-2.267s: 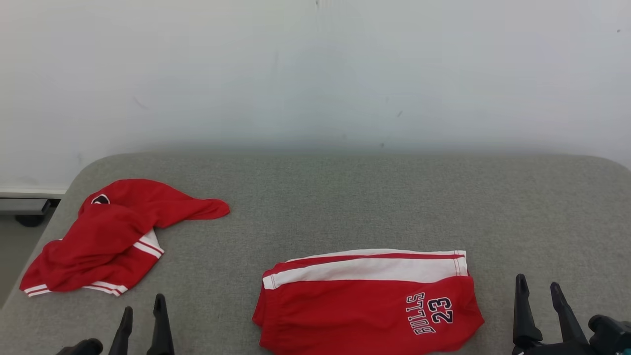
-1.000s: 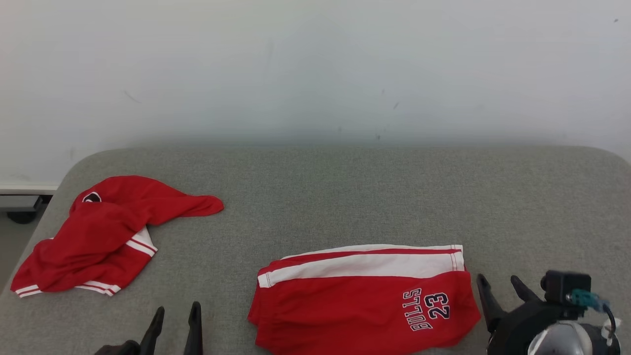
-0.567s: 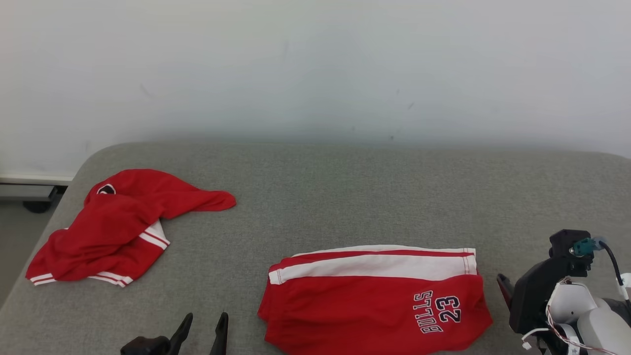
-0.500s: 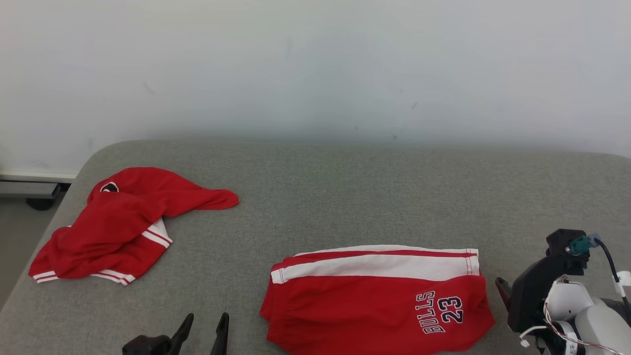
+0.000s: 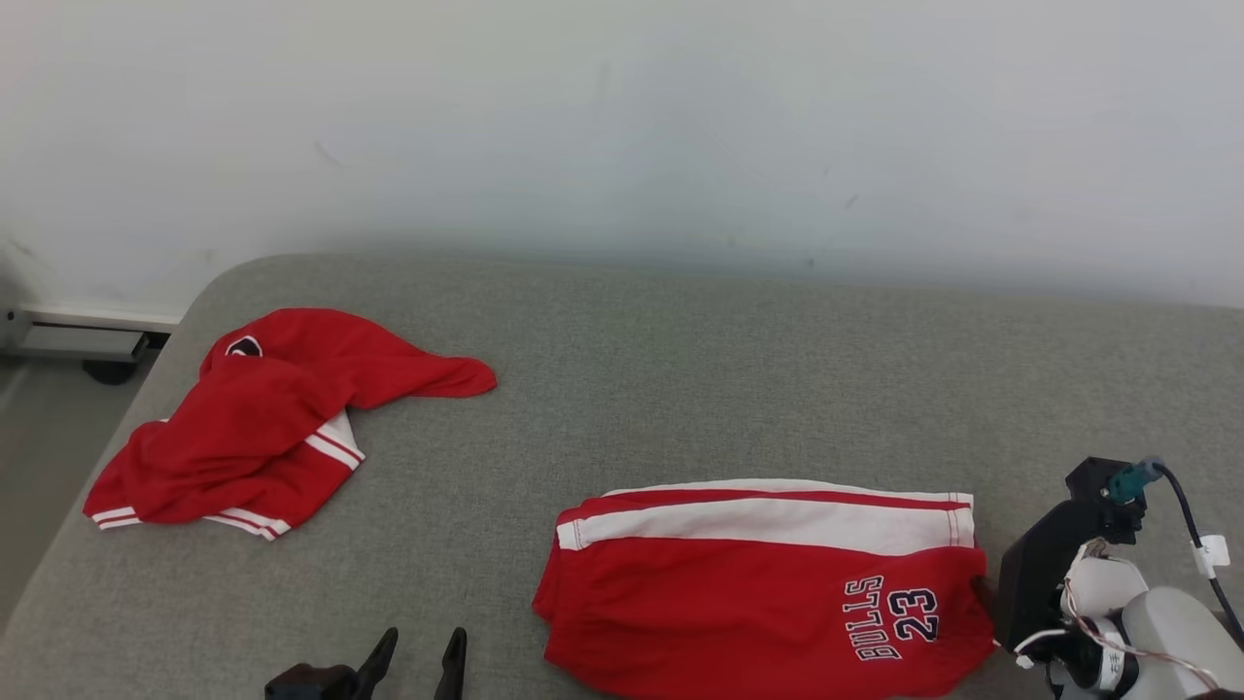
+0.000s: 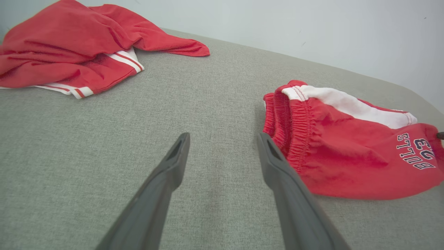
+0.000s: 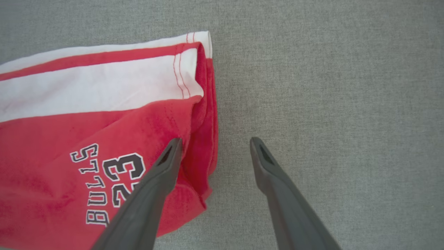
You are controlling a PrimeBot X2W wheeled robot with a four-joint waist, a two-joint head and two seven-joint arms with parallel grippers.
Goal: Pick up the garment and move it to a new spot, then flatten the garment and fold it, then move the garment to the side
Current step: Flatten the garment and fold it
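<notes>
The garment, red shorts (image 5: 758,593) with a white stripe and "BULLS 23" print, lies folded at the near middle of the grey padded table (image 5: 680,369). My right gripper (image 7: 215,142) points down at the shorts (image 7: 86,132), open, astride their right edge: one finger over the red cloth, the other over bare table. Whether it touches the cloth I cannot tell. My left gripper (image 5: 423,642) is open with nothing between its fingers. It sits low on the table just left of the waistband end of the shorts (image 6: 347,156), as the left wrist view shows (image 6: 223,139).
A second red garment (image 5: 262,418) with white-striped hems lies crumpled near the table's far left corner (image 6: 62,45). A pale wall stands behind the table. The table's left edge drops to the floor (image 5: 29,467). Bare grey surface lies between and behind the garments.
The head camera has shifted. My right arm has turned its gripper downward and brought it up against the shorts' right edge. My left gripper has come closer to their left end. Both garments stay put.
</notes>
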